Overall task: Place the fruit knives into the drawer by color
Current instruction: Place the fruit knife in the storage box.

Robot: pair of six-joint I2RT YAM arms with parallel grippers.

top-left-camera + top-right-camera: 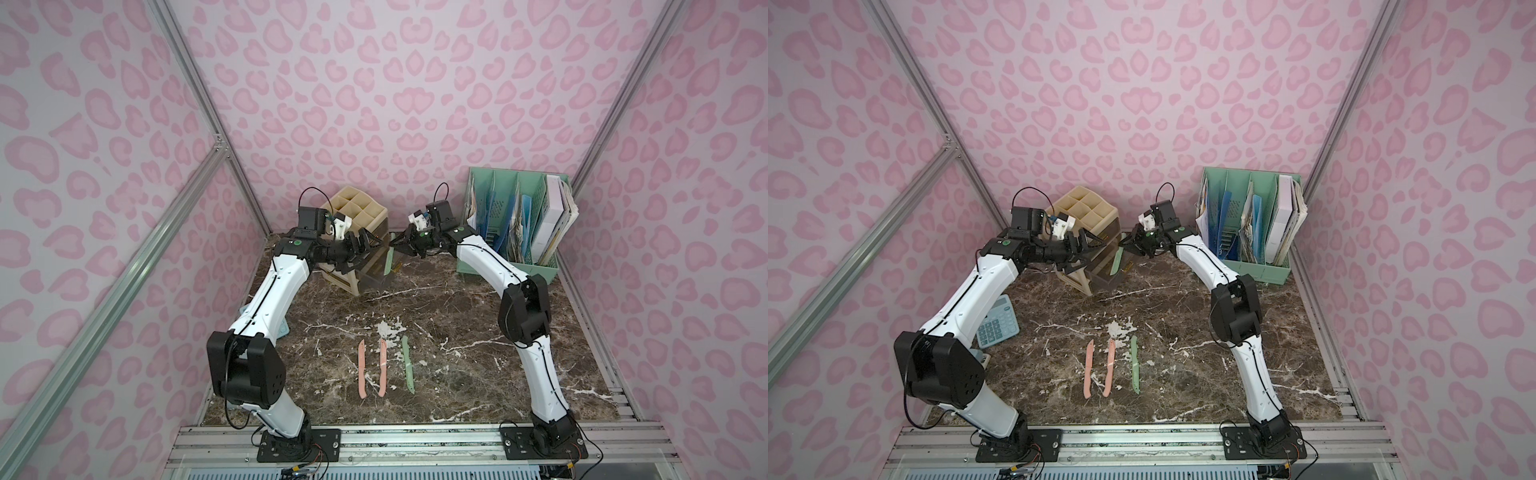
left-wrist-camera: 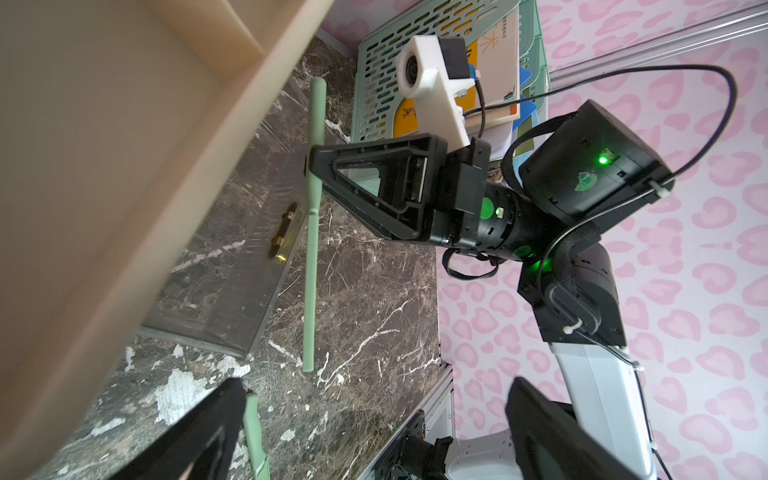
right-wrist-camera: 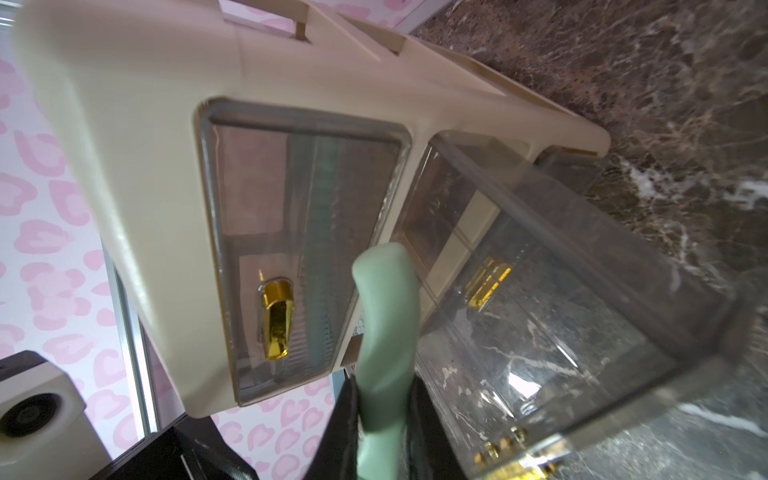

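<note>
A sage green fruit knife (image 1: pixel 388 261) (image 3: pixel 384 328) hangs tip down with my right gripper (image 1: pixel 395 246) (image 3: pixel 382 409) shut on its handle, just above the pulled-out clear drawer (image 1: pixel 374 279) (image 3: pixel 561 316) of the beige organizer (image 1: pixel 356 208). The left wrist view shows that knife (image 2: pixel 311 249) beside the drawer front (image 2: pixel 232 266). My left gripper (image 1: pixel 360 249) (image 2: pixel 378 415) stands open and holds nothing, close to the organizer's front. Two salmon pink knives (image 1: pixel 362 368) (image 1: pixel 382 365) and another green knife (image 1: pixel 407 363) lie side by side on the table. A blurred teal shape (image 3: pixel 328 208) shows through the shut drawer.
A mint file rack (image 1: pixel 515 224) with books and folders stands at the back right, close behind my right arm. A light blue calculator (image 1: pixel 996 326) lies under my left arm. Patterned walls close in the dark marble table (image 1: pixel 457 374) on three sides.
</note>
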